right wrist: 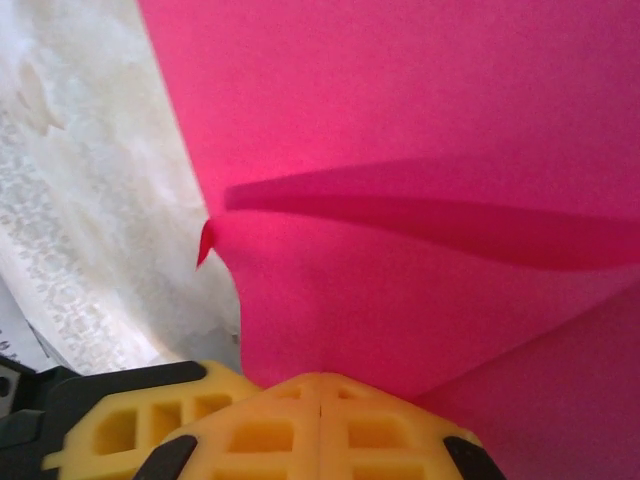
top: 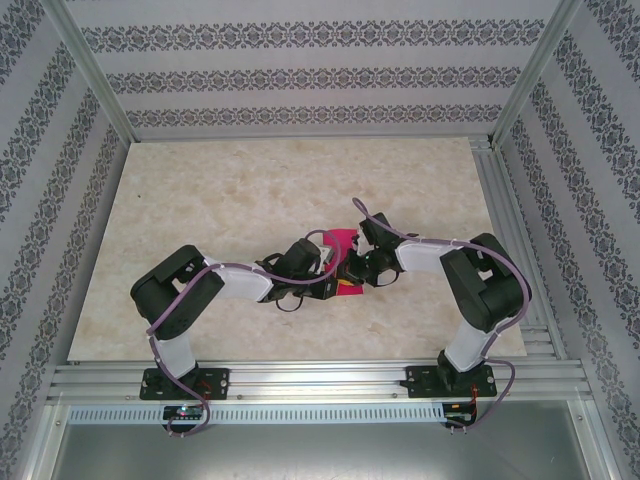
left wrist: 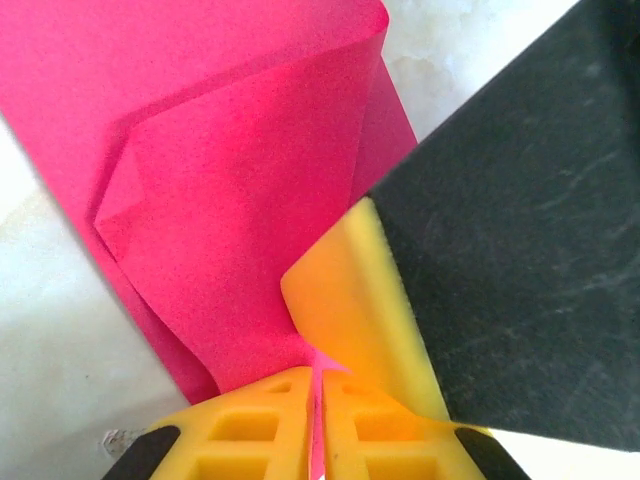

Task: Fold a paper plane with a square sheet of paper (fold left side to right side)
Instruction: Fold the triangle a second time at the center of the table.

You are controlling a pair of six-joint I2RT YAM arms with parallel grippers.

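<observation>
My left gripper point(left wrist: 318, 390) and right gripper point(right wrist: 320, 390) crowd tip to tip on the sheet of paper point(top: 343, 243) at the table's point(top: 250, 180) middle, barring each other's way. The far edge and both far corners lie open.

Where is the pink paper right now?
The pink paper is near the middle of the table, slightly right of centre in the overhead view. The left gripper and the right gripper meet there and pinch it.

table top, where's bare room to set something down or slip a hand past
Free: the wide far half of the table up to the patterned back wall, plus the near-left corner beside the left arm. Crowded: centre, where left gripper and right gripper both pinch the sheet of paper.
</observation>
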